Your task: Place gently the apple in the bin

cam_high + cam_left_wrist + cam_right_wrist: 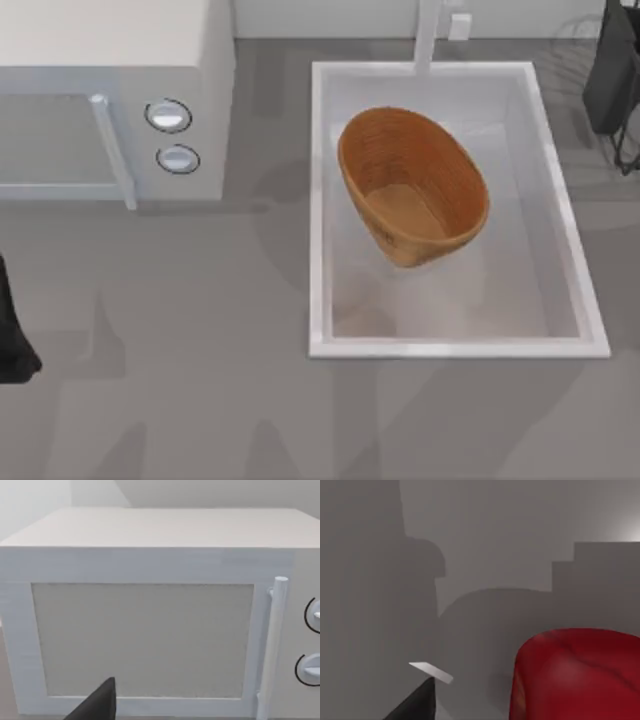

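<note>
The apple point(575, 677) is bright red and looms large and close in the right wrist view, resting on grey counter. One dark fingertip point(417, 702) of my right gripper shows beside it, apart from it, with the jaws open and nothing held. The bin point(412, 185), an orange-brown wicker basket, stands tilted inside the white sink point(318, 200) at centre right of the top view. My right arm point(612, 70) is out of sight in the top view. My left arm point(12, 345) is parked at the left edge, its open gripper's fingertip point(102, 705) facing the microwave door.
A white microwave point(110, 100) with a bar handle point(112, 150) and two dials point(168, 116) fills the back left. A tap point(428, 35) rises behind the sink. Grey counter point(200, 350) runs along the front and left of the sink.
</note>
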